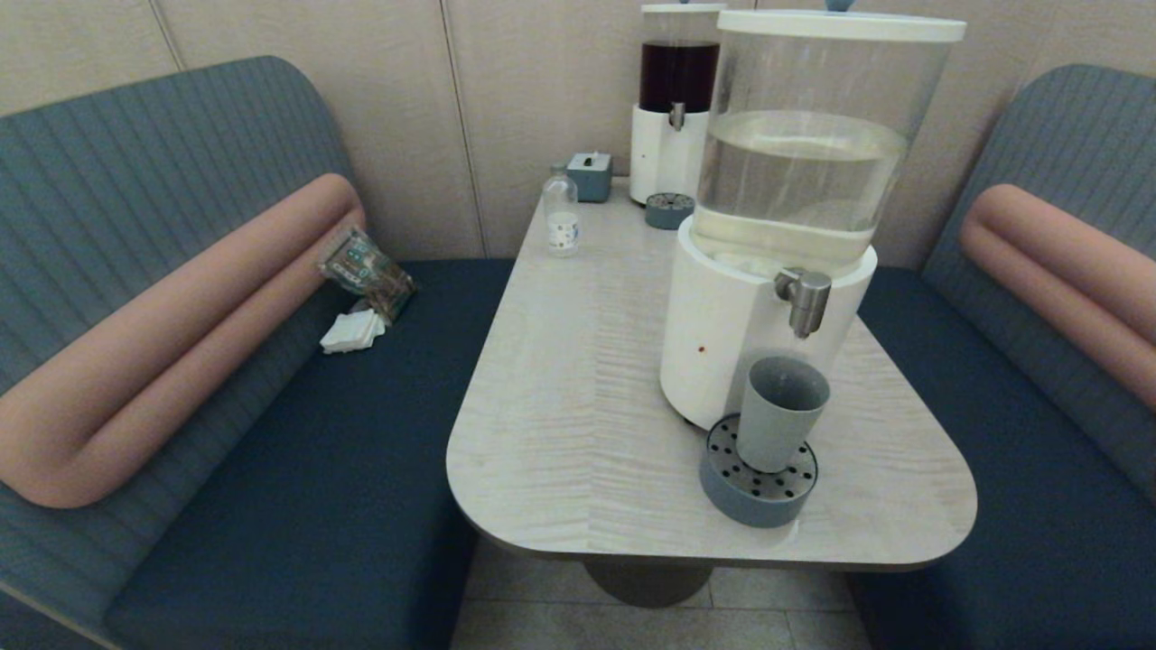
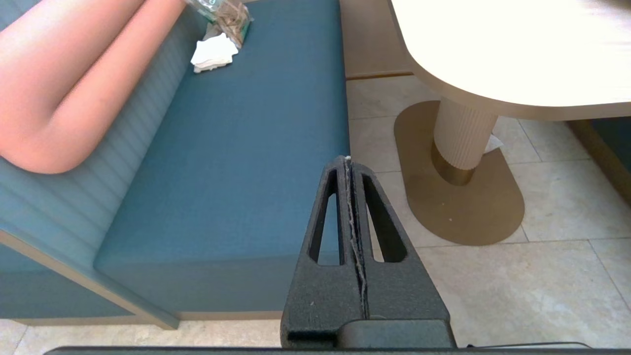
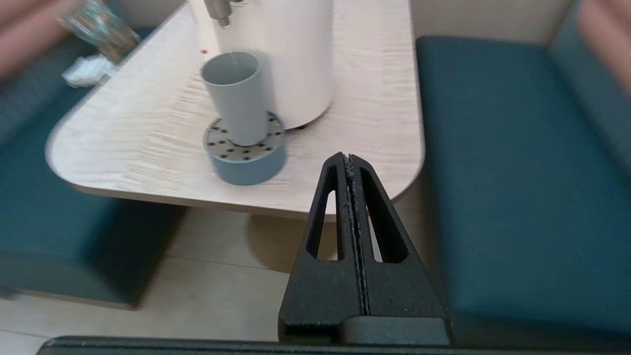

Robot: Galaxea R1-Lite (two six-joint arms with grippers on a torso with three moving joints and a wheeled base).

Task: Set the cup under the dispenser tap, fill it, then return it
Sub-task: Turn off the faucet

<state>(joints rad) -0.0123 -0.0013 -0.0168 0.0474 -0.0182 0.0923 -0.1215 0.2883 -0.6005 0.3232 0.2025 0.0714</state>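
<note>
Neither arm is being caught by the head view; each gripper is seen only from its own wrist camera. The top of the big dispenser (image 1: 768, 226) is being cut off in the right wrist view, where only its white base and the tip of the dispenser tap (image 3: 217, 9) are showing. A thin line inside the cup (image 3: 238, 93) is possibly a stream from the tap, but this cannot be confirmed.

The cup (image 1: 778, 411) is being held upright by the round perforated drip tray (image 1: 757, 478), directly below the dispenser tap (image 1: 804, 300), at the near right part of the table (image 1: 578, 379). It is being gripped by nothing.

The right gripper (image 3: 349, 158) is being kept off the table, beyond its near right edge and higher than the tabletop, well apart from the cup; its fingers are pressed fully together on nothing. The left gripper (image 2: 347, 160) is being kept high above the floor, between the left bench (image 2: 236, 162) and the table pedestal (image 2: 461, 143), fingers likewise closed flat and empty.

The tray is sitting near the table's near edge. Open tabletop is lying left of the dispenser. Far along the table, a small clear bottle (image 1: 561, 215), a small box (image 1: 591, 174) and a smaller dark-liquid dispenser (image 1: 673, 108) are standing.
</note>
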